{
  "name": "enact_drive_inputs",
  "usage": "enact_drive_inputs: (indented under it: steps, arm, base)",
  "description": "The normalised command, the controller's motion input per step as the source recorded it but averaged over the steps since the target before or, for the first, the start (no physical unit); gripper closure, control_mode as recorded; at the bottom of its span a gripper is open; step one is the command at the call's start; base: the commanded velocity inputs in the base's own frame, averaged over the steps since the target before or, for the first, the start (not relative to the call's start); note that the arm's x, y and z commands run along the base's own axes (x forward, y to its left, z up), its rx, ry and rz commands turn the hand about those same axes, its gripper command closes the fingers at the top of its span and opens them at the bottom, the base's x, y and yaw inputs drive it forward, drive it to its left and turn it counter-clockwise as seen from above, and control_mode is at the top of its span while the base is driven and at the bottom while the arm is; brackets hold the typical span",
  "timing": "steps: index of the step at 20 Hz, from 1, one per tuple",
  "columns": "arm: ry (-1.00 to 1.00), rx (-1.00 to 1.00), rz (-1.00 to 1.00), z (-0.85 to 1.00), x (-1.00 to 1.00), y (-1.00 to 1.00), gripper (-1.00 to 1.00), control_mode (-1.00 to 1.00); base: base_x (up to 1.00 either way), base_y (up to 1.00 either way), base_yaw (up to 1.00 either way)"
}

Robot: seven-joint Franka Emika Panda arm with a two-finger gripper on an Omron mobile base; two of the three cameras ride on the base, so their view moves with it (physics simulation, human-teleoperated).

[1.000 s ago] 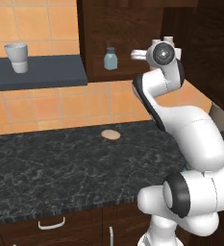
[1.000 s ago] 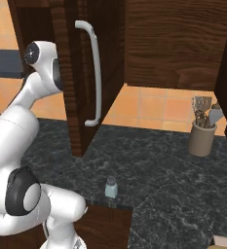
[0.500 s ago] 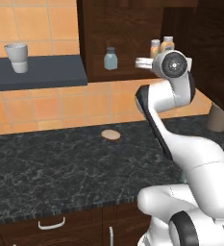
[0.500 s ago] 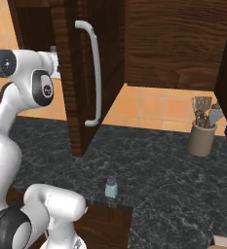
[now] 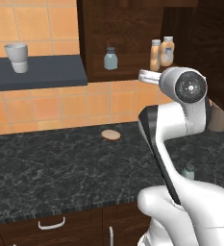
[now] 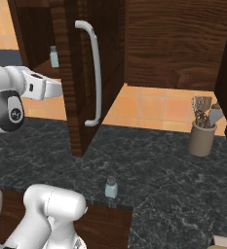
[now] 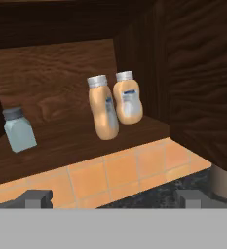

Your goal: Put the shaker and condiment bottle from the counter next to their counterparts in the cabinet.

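Inside the cabinet (image 7: 134,53), the condiment bottle (image 7: 103,114) stands beside its wider twin (image 7: 128,98). Jaws apart and empty, the gripper (image 7: 114,198) faces them; next comes the shaker (image 6: 111,186), 1 item left on the counter (image 6: 183,189).

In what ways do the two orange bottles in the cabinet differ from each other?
The condiment bottle is slimmer and shows its label only at the side; the wider orange bottle carries a greyish label. In the hand view the condiment bottle stands nearer the camera, and the wider orange bottle sits behind it, closer to the cabinet side wall. Both have grey caps and stand on the same shelf.
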Motion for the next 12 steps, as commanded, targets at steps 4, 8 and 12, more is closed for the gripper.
enact_drive_inputs:
  steps: [4,8,12]
  arm:
    - [0.00,0.10,-0.12,0.01,-1.00,0.26,-1.00,-1.00]
    - [0.02,0.06,-0.29,-0.11,-1.00,0.05,-1.00,-1.00]
    - [0.00,0.00,-0.32,-0.59,-1.00,-0.01,-1.00,-1.00]
  base:
    - [0.00,0.00,0.00]
    - [0.00,0.00,0.00]
    - [0.00,0.00,0.00]
